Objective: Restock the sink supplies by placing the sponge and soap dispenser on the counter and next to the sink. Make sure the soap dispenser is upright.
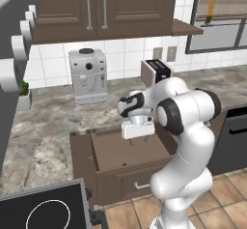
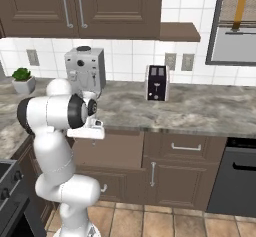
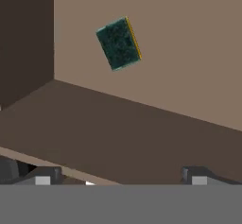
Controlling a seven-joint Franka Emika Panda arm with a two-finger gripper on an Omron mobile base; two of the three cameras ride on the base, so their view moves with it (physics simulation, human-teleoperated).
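I am bending my white arm forward and down from the base, elbow raised, so that my gripper (image 1: 137,135) is hanging just above an open drawer (image 1: 126,151) set under the marbled surface (image 1: 53,112). In the left base view the hand is pointing straight down over the drawer's brown floor; in the right base view my gripper (image 2: 87,131) is sitting in front of the drawer, partly covered by my own forearm.

In the hand view my two dark fingertips (image 3: 43,176) are showing wide apart at the bottom edge with nothing between them, so the gripper is released and grasping nothing.

The sponge (image 3: 118,43) is lying flat on the drawer's tan floor, well apart from my fingertips and near the drawer's dark side wall. It is a small rectangle, dark green on top, with a thin yellow edge showing along one long side, and it is lying turned at an angle to the drawer's walls.

On the surface behind, a grey coffee machine (image 1: 88,75) and a toaster (image 1: 156,72) are standing against the tiled wall.
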